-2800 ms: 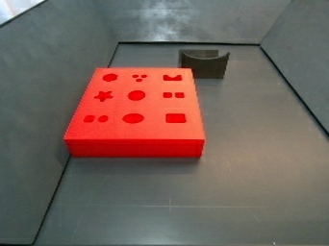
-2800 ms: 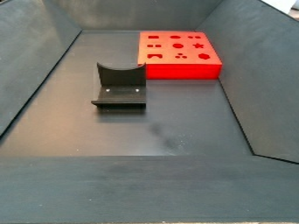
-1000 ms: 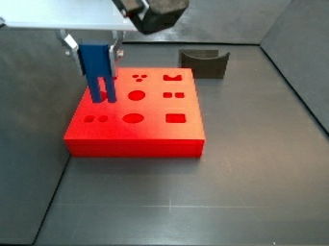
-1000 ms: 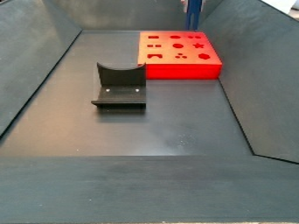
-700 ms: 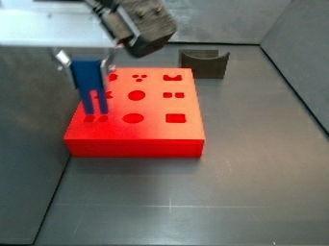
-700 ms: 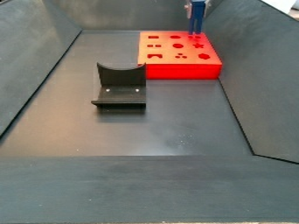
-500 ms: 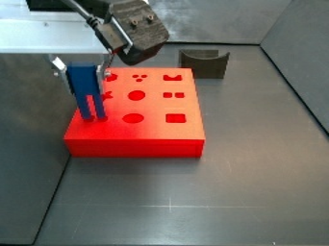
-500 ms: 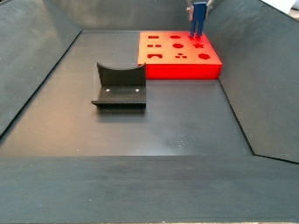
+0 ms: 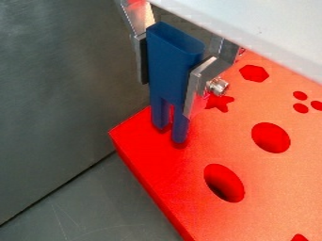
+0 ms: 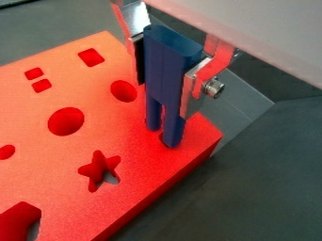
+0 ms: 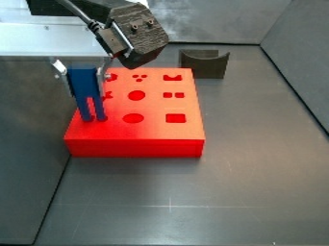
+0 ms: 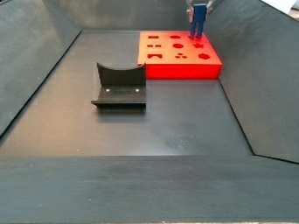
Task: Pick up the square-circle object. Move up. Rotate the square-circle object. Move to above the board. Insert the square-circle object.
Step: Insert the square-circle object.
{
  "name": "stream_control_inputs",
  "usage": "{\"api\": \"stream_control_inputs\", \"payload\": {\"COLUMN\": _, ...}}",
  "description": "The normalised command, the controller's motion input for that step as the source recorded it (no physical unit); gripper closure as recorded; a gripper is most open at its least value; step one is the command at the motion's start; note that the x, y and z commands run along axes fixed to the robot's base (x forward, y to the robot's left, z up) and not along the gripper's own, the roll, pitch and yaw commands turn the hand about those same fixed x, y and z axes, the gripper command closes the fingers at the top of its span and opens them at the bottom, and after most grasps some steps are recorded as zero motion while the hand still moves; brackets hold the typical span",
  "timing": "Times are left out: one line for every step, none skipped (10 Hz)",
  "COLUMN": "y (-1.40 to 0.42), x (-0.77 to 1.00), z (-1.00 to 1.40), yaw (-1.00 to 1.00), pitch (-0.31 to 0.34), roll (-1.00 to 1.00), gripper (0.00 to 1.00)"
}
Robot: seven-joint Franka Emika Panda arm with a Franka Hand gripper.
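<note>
From where I stand, the gripper (image 11: 83,77) hangs over one corner of the board (image 11: 154,135), and its two silver fingers (image 9: 201,75) are clamped on the upper part of the square-circle object (image 11: 85,92), which hangs upright between them. The blue piece shows a broad top and two narrower prongs at its lower end. In both wrist views the prongs reach down to the red surface right at the corner of the board (image 9: 251,179), where a pair of small cutouts lies; the tips seem to meet the surface or just enter it, but I cannot tell how deep they sit. In a wrist view the blue square-circle object (image 10: 168,89) stands between the star cutout and the board's edge, with round and square holes spread across the rest of the slab (image 10: 75,132). A screw head sits on the outer face of one finger plate (image 10: 199,77). In a side view the object (image 12: 198,19) appears small at the far corner of the board (image 12: 181,66), well apart from the dark grey U-shaped holder (image 12: 119,86), which stands alone on the grey floor nearer the middle of the bin. In a side view that holder (image 11: 206,61) sits behind the board, near the back wall.
</note>
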Motion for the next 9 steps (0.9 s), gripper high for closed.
{"api": "stream_control_inputs", "payload": {"y": -0.01, "x": 0.00, "z": -0.27, "yaw": 0.00, "pitch": 0.000, "roll": -0.05, "gripper": 1.00}}
{"api": "stream_control_inputs", "payload": {"y": -0.04, "x": 0.00, "z": -0.29, "yaw": 0.00, "pitch": 0.000, "roll": -0.07, "gripper": 1.00}}
{"api": "stream_control_inputs", "payload": {"y": -0.08, "x": 0.03, "z": -0.27, "yaw": -0.02, "pitch": 0.000, "roll": -0.07, "gripper": 1.00}}
{"api": "stream_control_inputs", "payload": {"y": -0.07, "x": 0.09, "z": -0.30, "yaw": -0.07, "pitch": 0.000, "roll": -0.03, "gripper": 1.00}}
{"api": "stream_control_inputs", "payload": {"y": -0.07, "x": 0.24, "z": -0.39, "yaw": -0.11, "pitch": 0.070, "roll": 0.03, "gripper": 1.00}}
{"api": "stream_control_inputs", "payload": {"y": -0.08, "x": 0.24, "z": -0.40, "yaw": -0.13, "pitch": 0.074, "roll": 0.05, "gripper": 1.00}}
{"api": "stream_control_inputs", "payload": {"y": -0.05, "x": 0.18, "z": -0.44, "yaw": -0.12, "pitch": 0.050, "roll": 0.03, "gripper": 1.00}}
{"api": "stream_control_inputs", "payload": {"y": -0.02, "x": 0.15, "z": -0.45, "yaw": -0.10, "pitch": 0.051, "roll": 0.05, "gripper": 1.00}}
{"api": "stream_control_inputs", "payload": {"y": 0.00, "x": 0.03, "z": -0.53, "yaw": -0.09, "pitch": 0.021, "roll": 0.05, "gripper": 1.00}}
